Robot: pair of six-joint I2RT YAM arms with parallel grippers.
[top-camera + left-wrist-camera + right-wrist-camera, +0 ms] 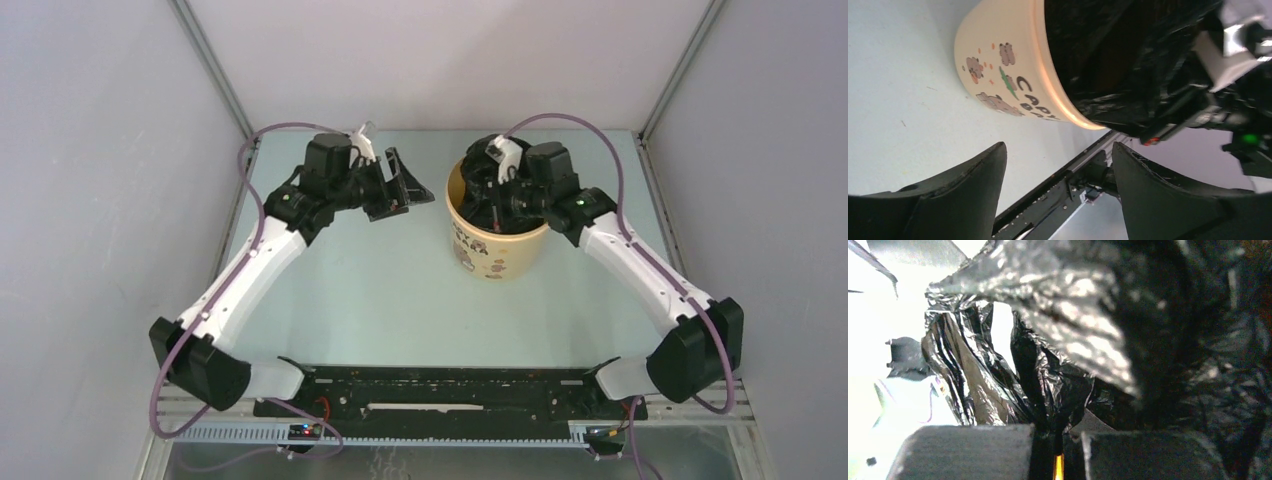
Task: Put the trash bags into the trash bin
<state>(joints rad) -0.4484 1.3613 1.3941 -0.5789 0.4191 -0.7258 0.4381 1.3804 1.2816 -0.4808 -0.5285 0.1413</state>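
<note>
With the right claw (1057, 450) pinched shut on the trash bag (1073, 340) inside the yellow trash bin (495, 250), we should push the film deep before releasing, while the left claw (403, 188), spread and empty at the bin's nine o'clock, can steady the rim.

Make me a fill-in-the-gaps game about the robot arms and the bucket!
1. The crinkly bag in the pale yellow bucket is coloured ____.
2. The right gripper is ____ on the bag.
3. The left gripper beside the bucket is open and holds ____.

Missing words: black; shut; nothing.
</note>
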